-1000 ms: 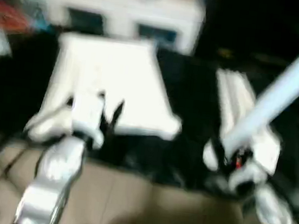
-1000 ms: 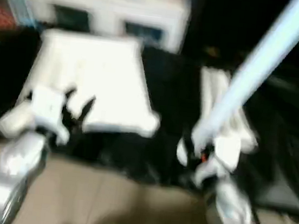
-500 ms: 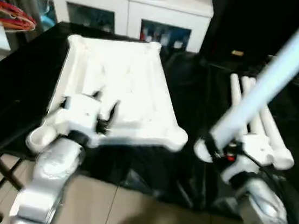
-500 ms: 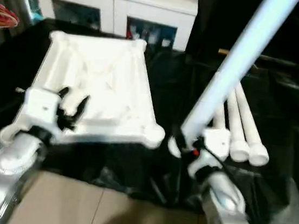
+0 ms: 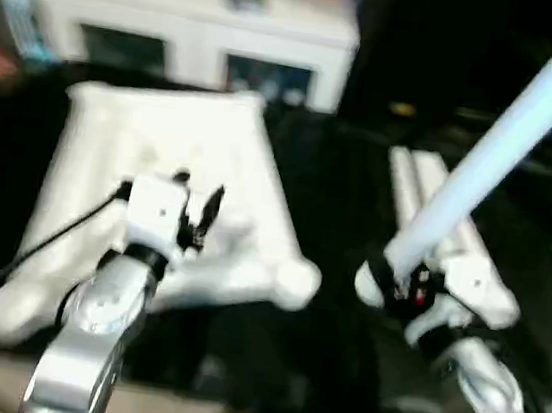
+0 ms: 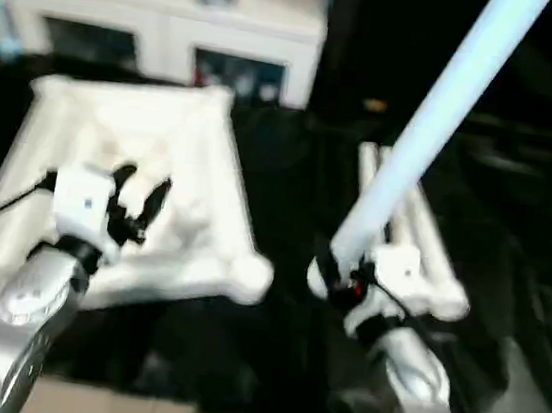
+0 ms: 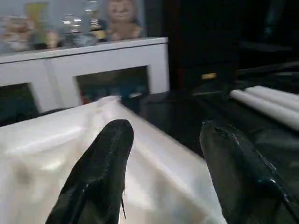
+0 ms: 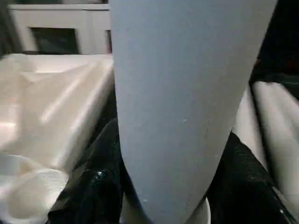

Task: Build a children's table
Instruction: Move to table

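The children's table top lies upside down on a black cloth, its raised rim and a rounded corner socket facing up. My left gripper hovers over the near half of the top, open, with nothing between its black fingers. On the right, my right gripper is shut on the thick end of one white leg, which rises steeply up and to the right. In the right wrist view that leg stands between the two fingers. More legs lie side by side on the cloth behind the right gripper.
A white cabinet with glass doors and small objects on top stands behind the work surface. The black cloth covers the surface between the top and the legs. A thin cable runs from my left wrist across the near-left part of the top.
The whole picture has shifted and tilted, so the camera moved. The right gripper still holds the raised leg and the left gripper stays open over the table top.
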Available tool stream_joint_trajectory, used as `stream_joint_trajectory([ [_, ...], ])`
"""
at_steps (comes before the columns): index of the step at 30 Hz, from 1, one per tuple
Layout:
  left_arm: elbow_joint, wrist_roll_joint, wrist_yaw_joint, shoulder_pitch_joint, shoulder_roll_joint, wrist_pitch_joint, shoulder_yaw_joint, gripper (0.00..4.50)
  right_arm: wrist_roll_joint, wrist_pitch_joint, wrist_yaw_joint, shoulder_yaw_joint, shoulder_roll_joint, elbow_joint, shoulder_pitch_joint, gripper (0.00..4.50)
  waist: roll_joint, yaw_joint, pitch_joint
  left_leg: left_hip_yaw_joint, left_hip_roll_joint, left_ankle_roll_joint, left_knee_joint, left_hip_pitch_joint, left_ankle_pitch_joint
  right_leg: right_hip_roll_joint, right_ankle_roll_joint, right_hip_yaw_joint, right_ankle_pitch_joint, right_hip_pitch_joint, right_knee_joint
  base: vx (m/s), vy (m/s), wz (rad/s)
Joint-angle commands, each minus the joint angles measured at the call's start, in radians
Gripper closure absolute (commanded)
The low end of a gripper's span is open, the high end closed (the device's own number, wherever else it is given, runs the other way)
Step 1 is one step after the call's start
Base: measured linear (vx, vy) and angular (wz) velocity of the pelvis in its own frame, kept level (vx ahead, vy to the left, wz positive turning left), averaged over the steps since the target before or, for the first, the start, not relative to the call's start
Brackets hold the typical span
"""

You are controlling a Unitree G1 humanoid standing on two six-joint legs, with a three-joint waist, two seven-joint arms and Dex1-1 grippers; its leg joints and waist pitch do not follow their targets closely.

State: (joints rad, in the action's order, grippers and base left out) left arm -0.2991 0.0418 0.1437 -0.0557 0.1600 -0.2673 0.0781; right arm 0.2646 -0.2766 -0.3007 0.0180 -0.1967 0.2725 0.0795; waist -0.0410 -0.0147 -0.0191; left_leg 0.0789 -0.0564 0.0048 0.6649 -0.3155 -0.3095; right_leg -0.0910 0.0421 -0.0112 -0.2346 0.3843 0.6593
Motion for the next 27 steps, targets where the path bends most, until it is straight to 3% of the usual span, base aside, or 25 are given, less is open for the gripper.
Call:
stream_joint_trajectory([
  [1, -0.002, -0.006, 0.001, -0.008, -0.006, -0.009, 0.021, 1.77, 0.001, 0.004, 0.002, 0.027, -0.01, 0.005, -0.007, 2.61, -0.019, -0.032, 0.039, 0.009, -0.025, 0.214, 0.001, -0.059, -0.086, -0.131, -0.079, 0.122, -0.282, -0.128, -0.161, 0.065, -0.106, -0.01],
  [2, -0.002, -0.006, 0.001, -0.008, -0.006, -0.009, 0.021, 1.77, 0.0, 0.004, 0.001, 0.027, -0.011, 0.005, -0.007, 2.61, -0.019, -0.032, 0.039, 0.009, -0.025, 0.214, 0.001, -0.059, -0.086, -0.131, -0.079, 0.122, -0.282, -0.128, -0.161, 0.065, -0.106, -0.01],
  [3, -0.001, -0.006, 0.004, -0.01, -0.005, -0.011, 0.024, 1.77, -0.002, 0.001, -0.003, 0.028, -0.016, 0.003, -0.014, 2.61, -0.016, -0.054, 0.04, -0.008, -0.058, 0.073, 0.05, -0.096, 0.033, -0.16, -0.238, 0.129, -0.342, -0.16, -0.163, 0.095, -0.061, -0.02],
  [4, -0.001, -0.004, 0.006, -0.01, -0.003, -0.011, 0.024, 1.77, -0.003, 0.001, -0.005, 0.028, -0.017, 0.002, -0.016, 2.61, -0.008, -0.056, 0.026, -0.006, -0.065, 0.037, 0.035, -0.101, 0.08, -0.127, -0.3, 0.102, -0.29, -0.149, -0.162, 0.096, -0.035, 0.02],
  [5, -0.001, -0.002, 0.011, -0.01, -0.001, -0.015, 0.025, 1.77, -0.006, 0.002, -0.01, 0.026, -0.02, 0.0, -0.018, 2.61, 0.005, -0.057, 0.016, -0.004, -0.078, 0.037, 0.008, -0.086, 0.088, -0.115, -0.324, 0.08, -0.301, -0.129, -0.168, 0.096, -0.035, 0.02],
  [6, -0.005, 0.019, 0.04, -0.008, 0.008, -0.033, 0.024, 1.77, 0.002, -0.004, -0.021, 0.023, -0.025, -0.001, -0.025, 2.61, 0.037, -0.052, 0.011, 0.004, -0.102, 0.05, -0.068, -0.068, 0.118, -0.064, -0.321, 0.025, -0.334, -0.113, -0.159, 0.087, 0.006, 0.04],
  [7, -0.007, 0.039, 0.07, -0.01, 0.017, -0.053, 0.025, 1.77, 0.014, -0.013, -0.031, 0.023, -0.028, -0.002, -0.031, 2.61, 0.061, -0.035, 0.017, -0.012, -0.137, 0.082, -0.116, -0.055, 0.094, 0.005, -0.258, -0.017, -0.235, -0.083, -0.106, 0.085, 0.041, 0.06],
  [8, -0.007, 0.044, 0.077, -0.01, 0.019, -0.057, 0.025, 1.77, 0.017, -0.015, -0.033, 0.023, -0.028, -0.002, -0.032, 2.61, 0.061, -0.035, 0.017, -0.012, -0.137, 0.082, -0.116, -0.055, 0.094, 0.005, -0.258, -0.017, -0.235, -0.083, -0.106, 0.085, 0.041, 0.06],
  [9, -0.005, 0.095, 0.147, -0.019, 0.043, -0.077, 0.023, 1.77, 0.053, -0.044, -0.053, 0.028, -0.033, -0.001, -0.046, 2.61, 0.07, -0.022, 0.039, -0.045, -0.177, 0.158, -0.099, 0.016, 0.132, -0.002, -0.233, -0.017, 0.005, -0.029, -0.059, 0.103, 0.041, 0.12],
  [10, 0.004, 0.115, 0.198, -0.028, 0.07, -0.088, 0.027, 1.77, 0.071, -0.051, -0.075, 0.028, -0.041, -0.003, -0.058, 2.61, 0.068, -0.028, 0.05, -0.036, -0.164, 0.189, -0.076, -0.003, 0.33, -0.021, -0.238, -0.008, 0.18, -0.038, -0.052, 0.085, 0.039, 0.07],
  [11, 0.004, 0.115, 0.198, -0.028, 0.07, -0.088, 0.027, 1.77, 0.071, -0.051, -0.075, 0.028, -0.041, -0.003, -0.058, 2.61, 0.062, -0.036, 0.054, -0.028, -0.151, 0.193, -0.063, -0.012, 0.444, -0.026, -0.237, -0.002, 0.266, -0.042, -0.049, 0.085, 0.039, 0.07],
  [12, 0.022, 0.136, 0.267, -0.045, 0.115, -0.101, 0.032, 1.77, 0.086, -0.057, -0.11, 0.025, -0.058, -0.009, -0.077, 2.61, 0.055, -0.048, 0.065, -0.023, -0.132, 0.174, -0.046, -0.024, 0.66, -0.026, -0.222, 0.007, 0.432, -0.05, -0.033, 0.0, 0.0, 0.0],
  [13, 0.023, 0.136, 0.269, -0.046, 0.117, -0.101, 0.032, 1.77, 0.086, -0.058, -0.11, 0.025, -0.058, -0.009, -0.078, 2.61, 0.05, -0.053, 0.064, -0.014, -0.122, 0.131, -0.043, -0.029, 0.689, -0.021, -0.201, 0.008, 0.451, -0.047, -0.035, 0.0, 0.0, 0.0],
  [14, 0.036, 0.144, 0.309, -0.056, 0.147, -0.103, 0.035, 1.6, 0.086, -0.06, -0.125, 0.023, -0.068, -0.015, -0.09, 2.61, 0.05, -0.053, 0.064, -0.014, -0.122, 0.131, -0.043, -0.029, 0.689, -0.021, -0.201, 0.008, 0.451, -0.047, -0.035, 0.0, 0.0, 0.0],
  [15, 0.047, 0.148, 0.339, -0.064, 0.169, -0.102, 0.037, 1.49, 0.086, -0.062, -0.133, 0.022, -0.074, -0.02, -0.099, 2.61, 0.048, -0.056, 0.054, -0.002, -0.121, 0.069, -0.06, -0.05, 0.505, -0.033, -0.195, 0.011, 0.37, -0.058, -0.046, 0.0, 0.0, 0.0],
  [16, 0.068, 0.148, 0.41, -0.078, 0.218, -0.091, 0.053, 1.42, 0.099, -0.074, -0.147, 0.025, -0.078, -0.031, -0.117, 2.61, 0.045, -0.057, 0.042, 0.004, -0.128, 0.044, -0.077, -0.051, 0.32, -0.042, -0.209, 0.013, 0.257, -0.059, -0.061, -0.053, -0.038, -0.01],
  [17, 0.081, 0.154, 0.453, -0.088, 0.245, -0.103, 0.063, 1.42, 0.108, -0.088, -0.147, 0.029, -0.077, -0.037, -0.13, 2.61, 0.043, -0.055, 0.038, 0.006, -0.129, 0.035, -0.087, -0.052, 0.231, -0.045, -0.218, 0.016, 0.2, -0.063, -0.067, -0.053, -0.038, -0.01],
  [18, 0.081, 0.154, 0.453, -0.088, 0.245, -0.103, 0.063, 1.24, 0.108, -0.088, -0.147, 0.029, -0.077, -0.037, -0.13, 2.61, 0.048, -0.055, 0.031, 0.007, -0.139, 0.013, -0.102, -0.047, 0.089, -0.051, -0.239, 0.017, 0.091, -0.063, -0.075, -0.067, -0.054, 0.02],
  [19, 0.099, 0.159, 0.504, -0.099, 0.276, -0.115, 0.075, 1.11, 0.12, -0.106, -0.149, 0.033, -0.076, -0.045, -0.145, 2.61, 0.045, -0.052, 0.024, 0.01, -0.147, -0.005, -0.112, -0.044, -0.006, -0.055, -0.256, 0.021, 0.02, -0.063, -0.084, -0.072, -0.061, 0.04],
  [20, 0.108, 0.159, 0.528, -0.105, 0.291, -0.116, 0.082, 1.11, 0.127, -0.116, -0.151, 0.035, -0.076, -0.049, -0.152, 2.61, 0.045, -0.052, 0.024, 0.01, -0.147, -0.005, -0.112, -0.044, -0.006, -0.055, -0.256, 0.021, 0.02, -0.063, -0.084, -0.072, -0.061, 0.04],
  [21, 0.125, 0.161, 0.577, -0.115, 0.32, -0.119, 0.096, 1.03, 0.133, -0.124, -0.154, 0.037, -0.079, -0.059, -0.167, 2.61, 0.044, -0.052, 0.016, 0.023, -0.15, -0.029, -0.127, -0.038, -0.117, -0.056, -0.249, 0.023, -0.131, -0.059, -0.097, -0.071, -0.061, 0.02],
  [22, 0.138, 0.164, 0.622, -0.125, 0.346, -0.12, 0.111, 0.93, 0.14, -0.132, -0.159, 0.039, -0.083, -0.066, -0.179, 2.61, 0.043, -0.056, 0.018, 0.031, -0.15, -0.042, -0.13, -0.03, -0.139, -0.057, -0.234, 0.026, -0.199, -0.053, -0.105, -0.073, -0.06, 0.03],
  [25, 0.17, 0.169, 0.736, -0.149, 0.416, -0.134, 0.157, 0.6, 0.151, -0.125, -0.171, 0.053, -0.091, -0.089, -0.213, 2.61, 0.043, -0.057, 0.015, 0.038, -0.153, -0.064, -0.141, -0.037, -0.137, -0.057, -0.198, 0.027, -0.272, -0.053, -0.112, -0.046, -0.038, 0.01],
  [27, 0.179, 0.171, 0.754, -0.155, 0.426, -0.147, 0.166, 0.56, 0.161, -0.126, -0.174, 0.063, -0.09, -0.097, -0.219, 2.61, 0.042, -0.062, 0.016, 0.043, -0.155, -0.064, -0.141, -0.031, -0.128, -0.056, -0.195, 0.029, -0.272, -0.046, -0.113, 0.0, 0.0, 0.0],
])
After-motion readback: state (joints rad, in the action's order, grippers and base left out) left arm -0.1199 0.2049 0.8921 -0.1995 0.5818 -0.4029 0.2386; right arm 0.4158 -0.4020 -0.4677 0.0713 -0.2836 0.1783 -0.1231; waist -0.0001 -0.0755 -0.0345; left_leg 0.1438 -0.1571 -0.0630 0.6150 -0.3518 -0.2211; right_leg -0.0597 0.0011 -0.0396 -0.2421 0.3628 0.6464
